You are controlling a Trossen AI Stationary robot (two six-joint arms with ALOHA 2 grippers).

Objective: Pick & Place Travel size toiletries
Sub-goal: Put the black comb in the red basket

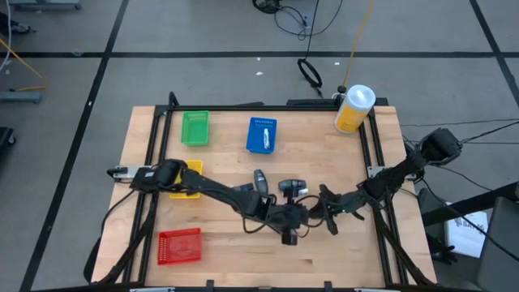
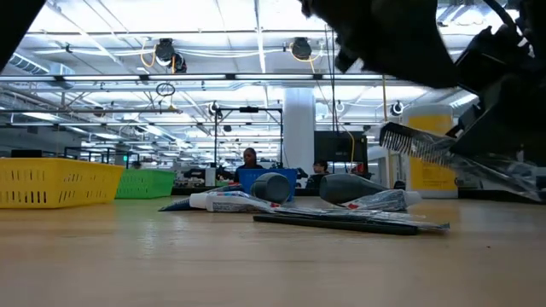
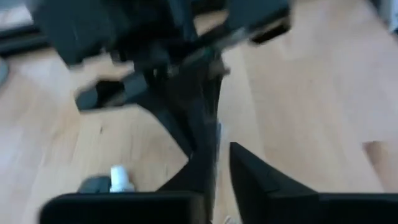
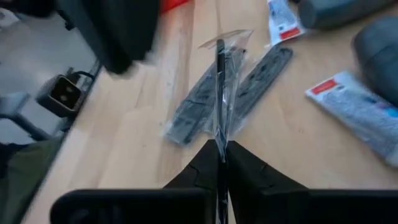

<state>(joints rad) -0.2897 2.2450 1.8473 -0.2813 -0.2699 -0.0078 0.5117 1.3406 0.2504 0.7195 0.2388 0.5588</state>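
My right gripper is shut on a black comb in a clear packet, lifted over the table's middle. My left gripper hovers close beside it with a narrow gap between its fingers. That view is blurred, so I cannot tell whether it touches the packet. On the table below lie two more packeted combs, whitish tubes and dark little bottles. My right gripper pinches the clear packet's near end between its two fingers. The packet stands edge-on to the wrist camera and sticks out forward along the fingers. It is lifted clear of the table, comb teeth pointing down, its far end free.
The green tray and the blue tray sit near the far edge. The yellow tray is under the left arm, and the red tray is near-left. A yellow white-lidded canister stands at the far right corner. Bare wood lies near-right.
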